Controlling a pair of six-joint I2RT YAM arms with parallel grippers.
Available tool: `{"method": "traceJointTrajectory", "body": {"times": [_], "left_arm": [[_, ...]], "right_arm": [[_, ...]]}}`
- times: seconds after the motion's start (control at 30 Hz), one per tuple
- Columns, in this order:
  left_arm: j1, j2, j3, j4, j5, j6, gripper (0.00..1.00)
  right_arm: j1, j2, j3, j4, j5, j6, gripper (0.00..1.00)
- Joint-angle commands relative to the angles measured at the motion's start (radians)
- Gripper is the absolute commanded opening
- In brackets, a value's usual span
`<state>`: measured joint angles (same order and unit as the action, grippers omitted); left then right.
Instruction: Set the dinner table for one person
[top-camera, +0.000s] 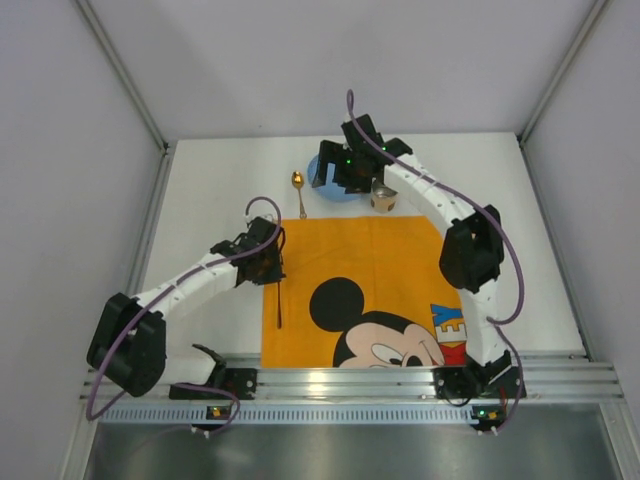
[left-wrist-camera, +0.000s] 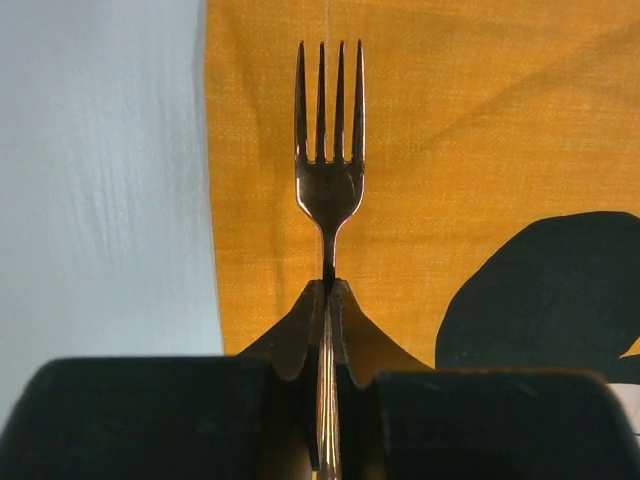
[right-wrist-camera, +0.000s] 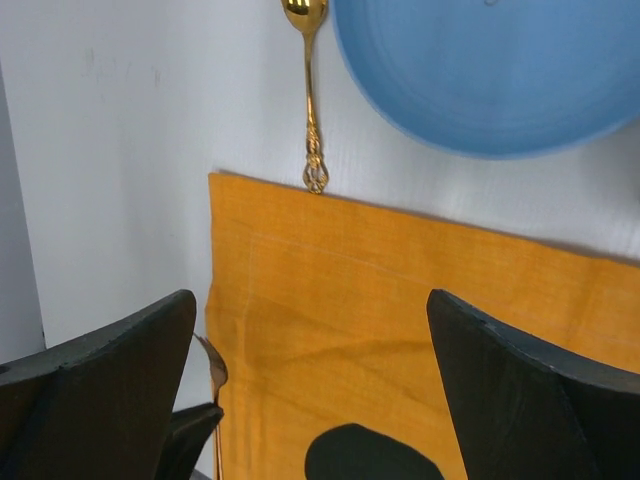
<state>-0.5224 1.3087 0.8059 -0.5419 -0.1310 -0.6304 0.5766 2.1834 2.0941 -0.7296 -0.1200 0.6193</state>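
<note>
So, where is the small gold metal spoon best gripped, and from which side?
Grip the small gold metal spoon at mid-handle, coming straight down and closing across it. It lies flat on the white tabletop, and the round blue plate sits close beside its bowl, so the handle is probably the freer part.

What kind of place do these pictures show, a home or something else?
Probably a robot test cell, not a home: plain grey walls enclose the white dinner table, two arms are bolted to an aluminium rail, and only a staged placemat and tableware suggest dining.
</note>
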Motion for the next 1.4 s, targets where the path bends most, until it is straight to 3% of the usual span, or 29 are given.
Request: {"method": "traceJointTrajectory", "body": {"times": [0.0,0.2,0.23,0.27,0.4,0.53,0.6,0.8,0.97,1.07,1.1,1.13,1.17,1.2,1.23,1.37], "left_arm": [[-0.01,0.024,-0.028,0.076,0.019,-0.011,0.07],[-0.014,0.044,-0.005,0.06,0.005,0.021,0.39],[-0.014,0.052,0.025,0.033,-0.007,0.031,0.44],[-0.014,0.054,0.044,0.02,-0.015,0.038,0.58],[-0.013,0.072,0.192,-0.03,-0.065,0.078,0.76],[0.002,0.165,0.361,-0.032,-0.099,0.145,0.8],[0.016,0.258,0.483,-0.049,-0.085,0.165,0.8],[0.07,0.452,0.784,-0.113,-0.038,0.196,0.78],[0.133,0.583,0.92,-0.145,0.001,0.195,0.78],[0.162,0.65,0.996,-0.161,0.011,0.202,0.77],[0.167,0.67,1.045,-0.167,0.011,0.204,0.77],[0.176,0.698,1.071,-0.18,0.014,0.208,0.77],[0.182,0.745,1.131,-0.187,0.016,0.216,0.76],[0.182,0.777,1.163,-0.194,0.013,0.216,0.75],[0.185,0.803,1.197,-0.214,0.01,0.222,0.75],[0.186,0.928,1.328,-0.24,0.002,0.238,0.74]], "right_arm": [[-0.023,-0.167,-0.101,0.047,0.054,-0.036,1.0],[-0.067,-0.329,-0.262,0.053,0.117,-0.076,1.0],[-0.078,-0.358,-0.278,0.052,0.117,-0.081,1.0],[-0.104,-0.375,-0.308,0.052,0.141,-0.084,1.0],[-0.175,-0.424,-0.384,0.047,0.181,-0.093,1.0],[-0.245,-0.41,-0.44,0.019,0.221,-0.092,0.99],[-0.277,-0.377,-0.444,0.015,0.214,-0.107,0.93],[-0.291,-0.202,-0.339,-0.01,0.186,-0.125,0.83],[-0.293,-0.079,-0.247,-0.01,0.192,-0.121,0.77],[-0.3,-0.028,-0.207,-0.016,0.213,-0.122,0.6],[-0.302,-0.018,-0.198,-0.019,0.22,-0.122,0.41],[-0.305,-0.004,-0.183,-0.024,0.224,-0.124,0.32],[-0.311,0.002,-0.177,-0.033,0.233,-0.13,0.16],[-0.314,0.003,-0.171,-0.039,0.24,-0.136,0.06],[-0.319,-0.004,-0.155,-0.048,0.249,-0.141,0.0],[-0.371,-0.094,-0.129,-0.122,0.295,-0.171,0.0]]}}
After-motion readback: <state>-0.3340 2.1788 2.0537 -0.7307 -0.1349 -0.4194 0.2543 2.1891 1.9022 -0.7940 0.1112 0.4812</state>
